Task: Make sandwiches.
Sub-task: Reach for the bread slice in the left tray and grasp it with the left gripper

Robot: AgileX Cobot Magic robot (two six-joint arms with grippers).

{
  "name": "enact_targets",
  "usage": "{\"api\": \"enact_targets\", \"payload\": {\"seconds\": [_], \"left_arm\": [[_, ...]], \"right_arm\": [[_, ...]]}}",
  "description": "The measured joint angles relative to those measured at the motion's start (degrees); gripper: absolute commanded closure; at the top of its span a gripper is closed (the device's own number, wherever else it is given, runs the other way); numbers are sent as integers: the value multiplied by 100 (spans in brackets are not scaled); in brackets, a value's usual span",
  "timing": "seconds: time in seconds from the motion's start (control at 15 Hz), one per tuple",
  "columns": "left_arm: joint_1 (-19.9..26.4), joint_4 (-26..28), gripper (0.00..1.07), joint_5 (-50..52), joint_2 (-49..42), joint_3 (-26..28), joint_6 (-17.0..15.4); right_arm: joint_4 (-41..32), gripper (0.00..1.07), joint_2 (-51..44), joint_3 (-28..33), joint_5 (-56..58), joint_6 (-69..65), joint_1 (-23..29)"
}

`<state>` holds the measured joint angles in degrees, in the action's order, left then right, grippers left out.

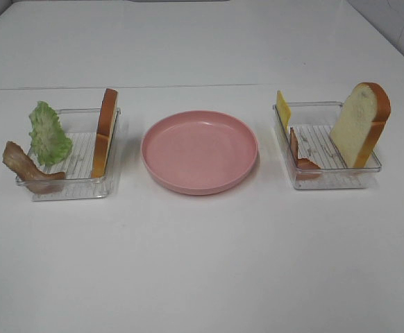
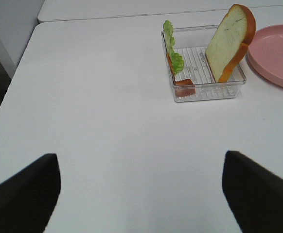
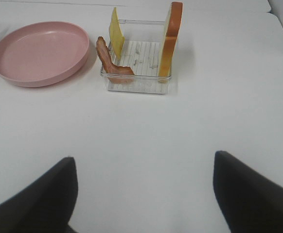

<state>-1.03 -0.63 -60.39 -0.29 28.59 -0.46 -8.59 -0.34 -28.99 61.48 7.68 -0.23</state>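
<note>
A white table (image 1: pixel 202 263) with a smooth, slightly glossy top carries everything. At its middle sits a round pink plate (image 1: pixel 200 149), flat on the surface, its shallow raised rim throwing a soft shadow on the side nearer the camera. To the left of the plate, just beside it but not touching, stands a clear plastic tray (image 1: pixel 77 189) with a ribbed floor and low walls. To the right of the plate, a little further off, stands a second clear tray (image 1: pixel 330 179) of the same kind. Both trays line up roughly level with the plate. Behind the plate a thin straight line crosses the white surface from side to side.
</note>
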Motion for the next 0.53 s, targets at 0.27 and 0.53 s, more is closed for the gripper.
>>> {"api": "enact_targets", "payload": {"seconds": [0.27,0.53], "left_arm": [[0,0,21,0,0,0,0],[0,0,21,0,0,0,0]], "right_arm": [[0,33,0,0,0,0,0],[0,33,0,0,0,0,0]]}}
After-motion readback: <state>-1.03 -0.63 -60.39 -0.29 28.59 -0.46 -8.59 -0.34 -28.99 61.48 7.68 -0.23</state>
